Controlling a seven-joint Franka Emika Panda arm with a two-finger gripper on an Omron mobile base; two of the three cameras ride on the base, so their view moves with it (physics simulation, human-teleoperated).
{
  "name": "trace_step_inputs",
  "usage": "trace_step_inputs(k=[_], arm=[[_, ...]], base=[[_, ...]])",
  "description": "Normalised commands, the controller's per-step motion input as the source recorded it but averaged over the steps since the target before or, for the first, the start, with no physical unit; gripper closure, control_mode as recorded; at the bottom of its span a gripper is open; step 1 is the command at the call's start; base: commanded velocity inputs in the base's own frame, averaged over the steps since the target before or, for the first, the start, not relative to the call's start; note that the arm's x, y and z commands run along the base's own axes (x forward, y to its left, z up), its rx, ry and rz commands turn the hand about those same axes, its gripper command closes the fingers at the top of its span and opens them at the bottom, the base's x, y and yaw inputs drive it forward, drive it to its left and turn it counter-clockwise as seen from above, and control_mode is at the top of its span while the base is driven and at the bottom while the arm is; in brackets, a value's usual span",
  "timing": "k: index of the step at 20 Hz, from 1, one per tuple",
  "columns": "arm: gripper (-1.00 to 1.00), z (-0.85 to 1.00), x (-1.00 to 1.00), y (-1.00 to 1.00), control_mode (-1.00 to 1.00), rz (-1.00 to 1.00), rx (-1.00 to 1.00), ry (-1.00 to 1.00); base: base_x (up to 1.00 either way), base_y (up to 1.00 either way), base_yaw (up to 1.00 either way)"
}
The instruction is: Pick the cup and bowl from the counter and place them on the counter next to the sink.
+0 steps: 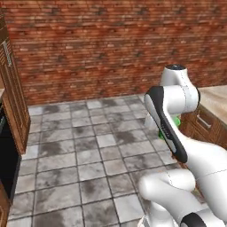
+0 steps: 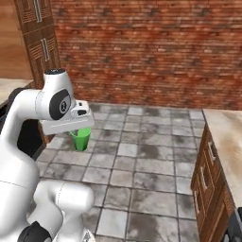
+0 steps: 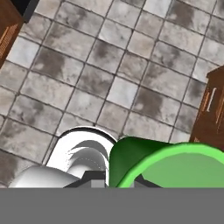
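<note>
So the robot is carrying the cup (image 2: 82, 138) right now, the little bright green one, and it's hanging under the gripper (image 2: 81, 126) out over the grey tiled floor (image 2: 142, 165), well away from any worktop. The claw is clenched on the cup's rim; in the hand view the green rim (image 3: 175, 164) is sitting right up against the finger tips at the bottom, so I'd say it's pinching the wall of the cup with one finger inside and one outside. That makes sense for something this small, since a rim pinch is keeping it upright and mouth-up while the base is driving it around. From the left base view you can just catch a sliver of green (image 1: 177, 120) peeking out behind the forearm. Relative to the cup, the counter (image 2: 227, 137) is off to the right in the right base view, that beige marbled slab over brown cabinets (image 2: 208, 184), and it's well apart from the cup. I'm not seeing the sink or the bowl anywhere from where I'm standing, so my guess is the arm is holding the cup tucked in close and high while the base is travelling, and the placing bit isn't done yet. The brick wall (image 2: 142, 52) is running behind all of it. No brands, labels or writing anywhere that I can read, the cup is plain green.
</note>
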Motion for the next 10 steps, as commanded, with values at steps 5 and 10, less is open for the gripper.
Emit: trace_step_inputs(k=[5,10], arm=[[1.00,0.00,0.00,0.00,1.00,0.00,0.00,0.00],[1.00,0.00,0.00,0.00,1.00,0.00,0.00,0.00]], base=[[0.03,-0.02,0.61],[0.07,-0.07,0.61]])
